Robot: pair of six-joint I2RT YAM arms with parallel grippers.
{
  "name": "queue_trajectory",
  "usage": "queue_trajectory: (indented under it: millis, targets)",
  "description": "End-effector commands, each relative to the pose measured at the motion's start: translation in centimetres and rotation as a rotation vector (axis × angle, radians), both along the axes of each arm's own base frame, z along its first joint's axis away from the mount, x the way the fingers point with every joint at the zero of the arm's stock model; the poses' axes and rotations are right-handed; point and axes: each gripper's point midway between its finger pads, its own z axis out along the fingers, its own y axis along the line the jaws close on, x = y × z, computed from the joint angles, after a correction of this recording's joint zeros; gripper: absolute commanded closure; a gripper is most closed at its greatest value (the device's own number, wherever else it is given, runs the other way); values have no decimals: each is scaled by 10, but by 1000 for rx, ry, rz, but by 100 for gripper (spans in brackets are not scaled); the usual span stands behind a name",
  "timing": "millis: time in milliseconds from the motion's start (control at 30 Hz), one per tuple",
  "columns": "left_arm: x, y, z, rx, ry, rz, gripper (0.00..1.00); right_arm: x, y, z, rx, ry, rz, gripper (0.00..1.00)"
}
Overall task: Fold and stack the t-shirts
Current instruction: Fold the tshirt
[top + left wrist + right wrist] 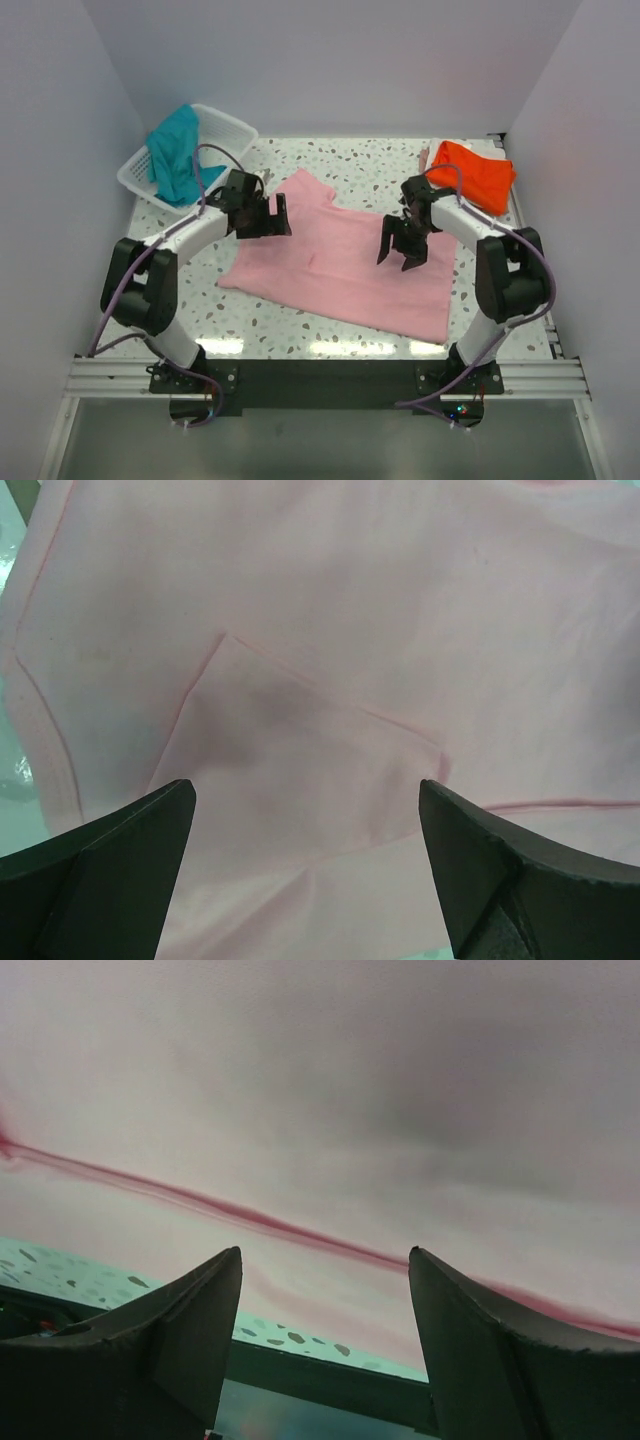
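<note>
The light pink t-shirt (340, 265) lies spread flat across the middle of the table, one sleeve toward the back left. My left gripper (280, 216) hovers open over the shirt's left part. The left wrist view shows pink cloth (350, 630) with a folded flap between the left gripper's (306, 785) wide-apart fingers, nothing gripped. My right gripper (398, 260) stands open over the shirt's right part. In its wrist view the right gripper (325, 1252) hangs just above pink cloth (350, 1100) near a hem seam. A bright orange t-shirt (472, 172) lies folded at the back right. A teal t-shirt (175, 160) hangs out of the basket.
A white lattice basket (228, 128) stands at the back left corner. The speckled table (370, 165) shows behind the pink shirt and along the front edge (120, 1285). White walls close in on three sides.
</note>
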Motion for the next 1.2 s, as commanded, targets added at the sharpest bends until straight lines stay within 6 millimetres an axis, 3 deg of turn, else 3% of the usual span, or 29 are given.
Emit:
queue_trajectory:
  millis: [0,233,333,533,900,1033,1167]
  targets:
    - [25,-10,-1,0,-55,-58,1,15,5,-14,7,-21,17,29]
    - [11,-4,-38,19,3,-52,1,3,-2,-50,-26,45,33,29]
    - [-14,8,-62,50,63,-32,1,-9,-6,-64,-43,86,46,30]
    - [-58,24,-79,67,121,-4,1,-31,-8,-74,-58,119,71,30]
    - [-115,33,-69,4,163,70,1,-70,-5,-77,-32,151,71,30]
    - [-121,27,-58,-29,154,74,1,-77,-7,-76,-30,155,73,30]
    - [-116,27,-38,-31,123,79,1,-68,-5,-63,-28,125,72,30]
